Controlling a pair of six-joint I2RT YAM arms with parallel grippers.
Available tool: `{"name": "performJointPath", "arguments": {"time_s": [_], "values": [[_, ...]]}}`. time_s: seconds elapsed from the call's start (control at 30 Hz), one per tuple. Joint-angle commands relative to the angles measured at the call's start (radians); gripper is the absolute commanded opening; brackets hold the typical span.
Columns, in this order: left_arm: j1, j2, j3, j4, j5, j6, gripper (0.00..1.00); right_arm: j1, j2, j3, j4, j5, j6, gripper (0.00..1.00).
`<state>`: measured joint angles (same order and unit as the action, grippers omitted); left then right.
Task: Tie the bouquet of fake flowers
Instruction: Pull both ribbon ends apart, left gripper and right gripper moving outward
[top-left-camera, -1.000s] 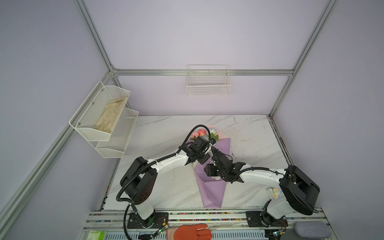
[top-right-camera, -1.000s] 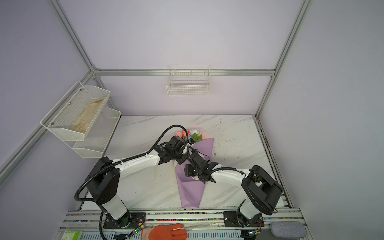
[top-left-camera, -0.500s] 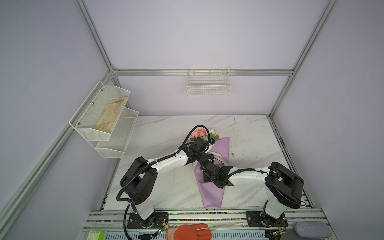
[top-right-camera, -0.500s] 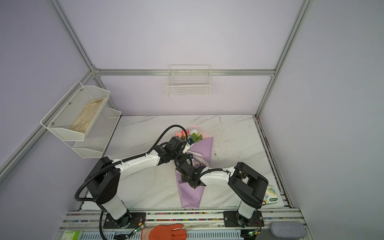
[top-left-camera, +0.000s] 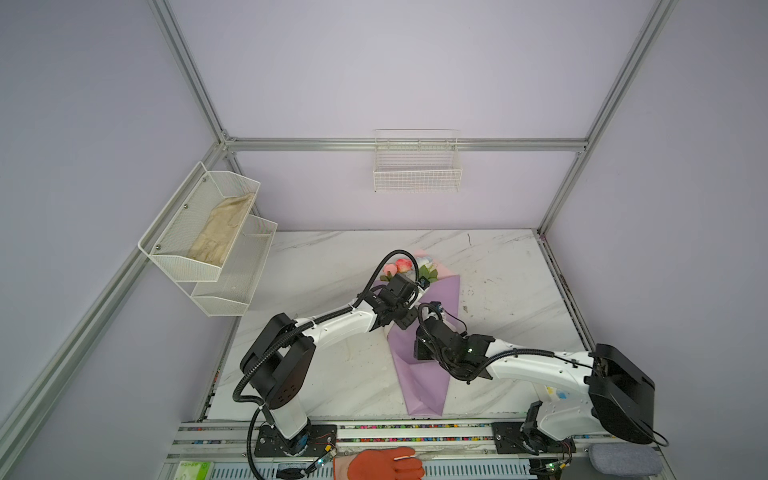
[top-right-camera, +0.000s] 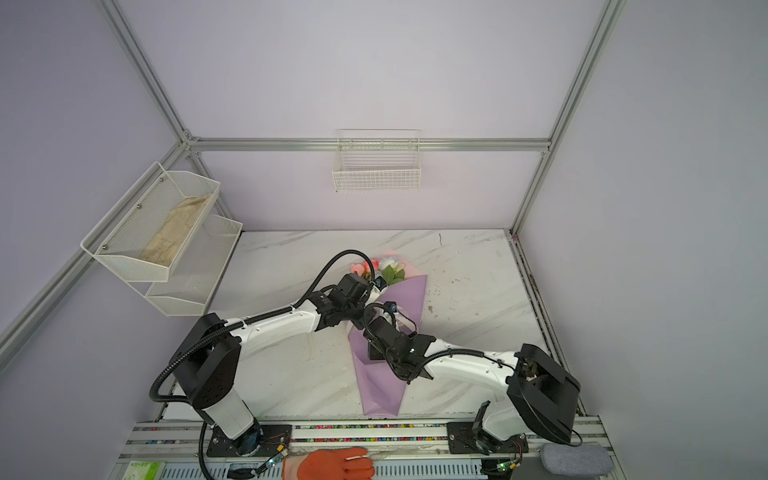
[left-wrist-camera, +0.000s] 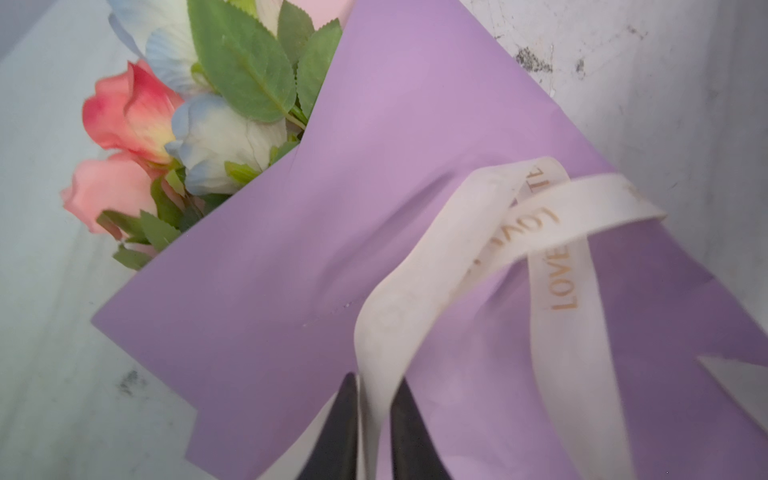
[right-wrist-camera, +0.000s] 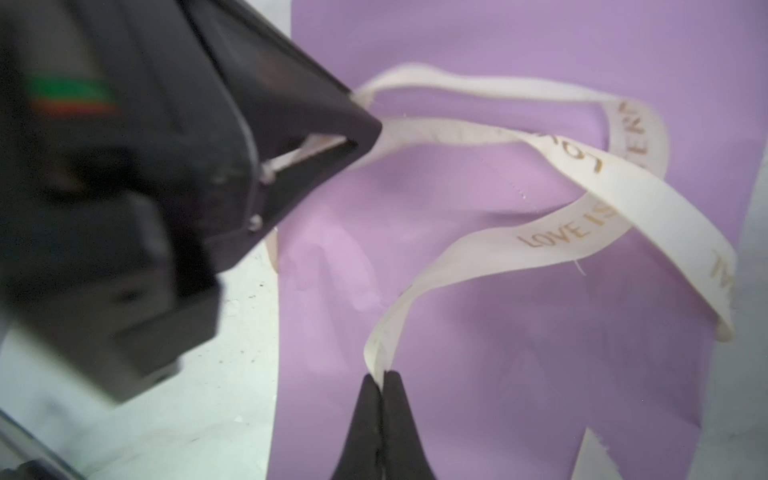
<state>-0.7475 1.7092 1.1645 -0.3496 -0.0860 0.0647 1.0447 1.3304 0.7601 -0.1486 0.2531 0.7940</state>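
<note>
Right wrist view: right gripper (right-wrist-camera: 380, 376) clamped on cream lettered ribbon (right-wrist-camera: 552, 245), guessing to tension loop. Left gripper (left-wrist-camera: 374, 380) jaws barely parted round other strand. Lilac-paper bouquet (top-left-camera: 419, 386) of pink, white fake flowers (left-wrist-camera: 133, 112) lies lower middle in a top view.

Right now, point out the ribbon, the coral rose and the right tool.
ribbon (left-wrist-camera: 562, 282), left wrist view, gold-lettered strand.
coral rose (left-wrist-camera: 129, 112), left wrist view, outer petals.
right tool (right-wrist-camera: 381, 377), right wrist view, between its tips pinching the ribbon.

I saw 3 wire baskets (top-left-camera: 417, 179) well beyond the jaws and 1 orange glove (top-left-camera: 380, 464) well behind them.
</note>
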Motion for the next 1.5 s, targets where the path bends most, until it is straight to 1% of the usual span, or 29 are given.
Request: {"name": "performJointPath", "arguments": {"time_s": [0.0,0.1,0.17,0.23,0.33,0.4,0.5,0.53,0.63,0.73,0.9,0.97,1.1,1.2,1.3,1.4,1.47], "values": [[-0.003,-0.056,-0.032,0.000,-0.008,-0.063,0.46,-0.007,-0.071,-0.040,-0.016,0.000,0.041,0.00],[-0.001,-0.126,-0.075,0.000,-0.038,-0.083,0.59,-0.026,-0.129,-0.056,-0.017,-0.006,0.045,0.00],[-0.001,-0.186,-0.126,0.002,-0.094,-0.108,0.66,-0.040,-0.153,-0.060,-0.021,-0.008,0.043,0.00],[0.003,-0.248,-0.186,-0.002,-0.173,-0.123,0.74,-0.055,-0.164,-0.058,-0.021,-0.016,0.032,0.00],[0.024,-0.323,-0.265,-0.015,-0.263,-0.124,0.76,-0.068,-0.149,-0.042,-0.021,-0.029,0.009,0.00],[0.052,-0.335,-0.306,-0.016,-0.275,-0.072,0.77,-0.070,-0.129,-0.025,-0.022,-0.035,-0.006,0.00],[0.108,-0.304,-0.309,-0.046,-0.239,0.045,0.76,-0.069,-0.100,-0.001,-0.021,-0.045,-0.020,0.00],[0.130,-0.256,-0.291,-0.062,-0.208,0.086,0.75,-0.070,-0.092,0.005,-0.020,-0.049,-0.025,0.00],[0.187,-0.193,-0.232,-0.107,-0.131,0.194,0.74,-0.070,-0.077,0.019,-0.020,-0.052,-0.037,0.00],[0.230,-0.170,-0.228,-0.080,-0.017,0.318,0.74,-0.072,-0.074,0.027,-0.021,-0.055,-0.048,0.00],[0.264,-0.132,-0.220,-0.024,0.049,0.463,0.74,-0.081,-0.084,0.022,-0.020,-0.053,-0.047,0.00],[0.273,-0.109,-0.214,0.015,0.026,0.478,0.74,-0.085,-0.084,0.019,-0.018,-0.055,-0.047,0.00],[0.281,-0.066,-0.197,0.056,0.078,0.522,0.73,-0.092,-0.077,0.021,-0.017,-0.060,-0.047,0.00],[0.286,-0.036,-0.188,0.099,0.087,0.541,0.72,-0.099,-0.072,0.024,-0.021,-0.067,-0.050,0.00],[0.294,-0.008,-0.168,0.101,0.142,0.553,0.69,-0.107,-0.072,0.022,-0.019,-0.072,-0.049,0.00],[0.298,0.021,-0.143,0.047,0.166,0.576,0.61,-0.112,-0.074,0.020,-0.020,-0.072,-0.049,0.00],[0.301,0.030,-0.136,0.013,0.180,0.580,0.50,-0.116,-0.079,0.016,-0.020,-0.070,-0.045,0.00]]}}
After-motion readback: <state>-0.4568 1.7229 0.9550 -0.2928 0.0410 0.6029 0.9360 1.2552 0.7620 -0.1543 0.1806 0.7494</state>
